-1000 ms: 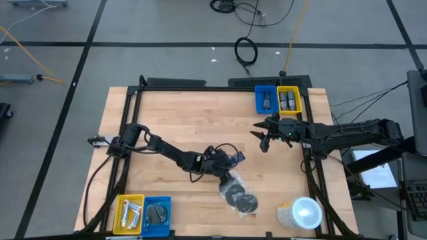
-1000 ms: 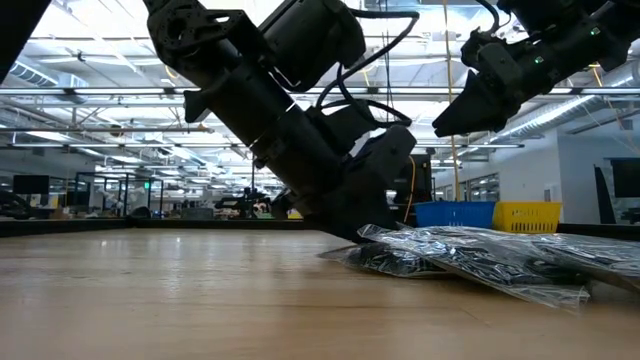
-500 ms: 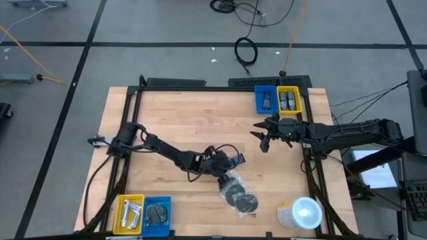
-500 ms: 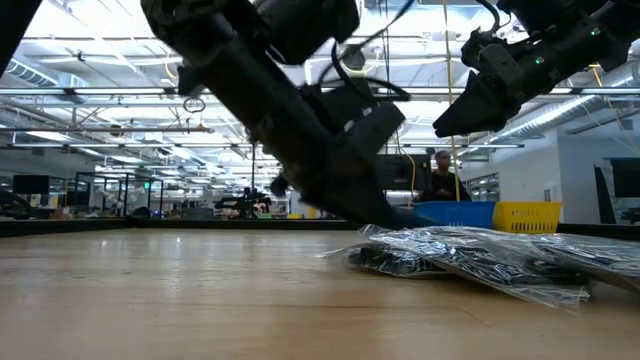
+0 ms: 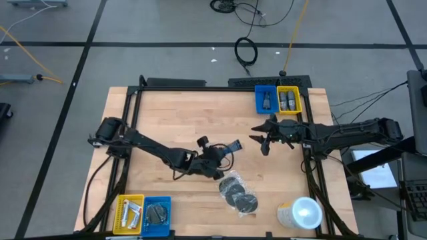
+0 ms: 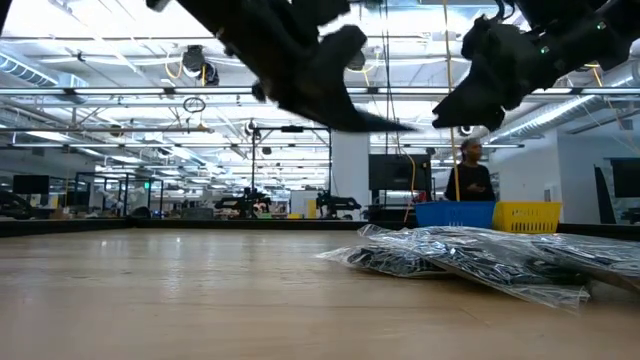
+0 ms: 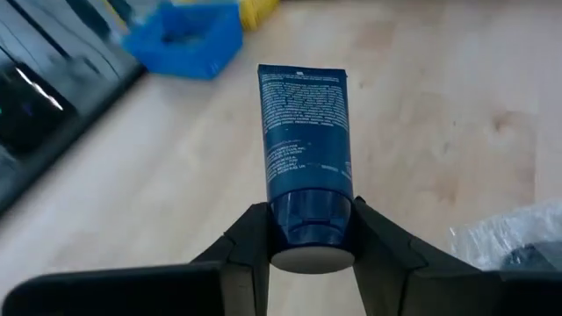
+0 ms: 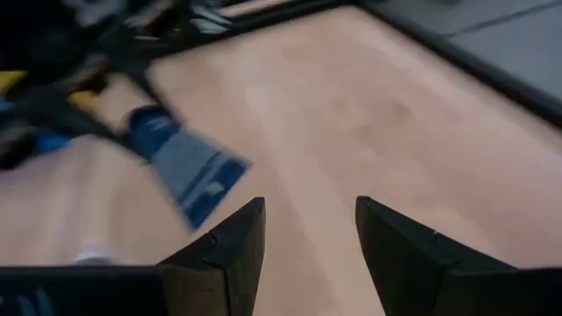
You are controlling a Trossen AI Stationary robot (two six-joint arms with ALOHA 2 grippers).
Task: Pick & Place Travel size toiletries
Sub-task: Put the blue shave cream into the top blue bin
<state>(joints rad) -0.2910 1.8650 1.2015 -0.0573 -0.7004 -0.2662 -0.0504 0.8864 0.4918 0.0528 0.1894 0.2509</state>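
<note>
The left end effector [image 7: 309, 230] hangs above the middle of the desk [image 5: 173, 117], its two fingers closed on the capped end of a dark blue tube [image 7: 303, 145], whose flat crimped end sticks out ahead of the fingers, clear of the wood. Just beside it on the desk lie the dark round discs in clear wrap [image 5: 238, 195], apart from the fingers. The right end effector [image 5: 264, 135] waits above the desk near the blue bin [image 5: 265, 100] and yellow bin [image 5: 289, 100], its fingers spread with nothing between them.
</note>
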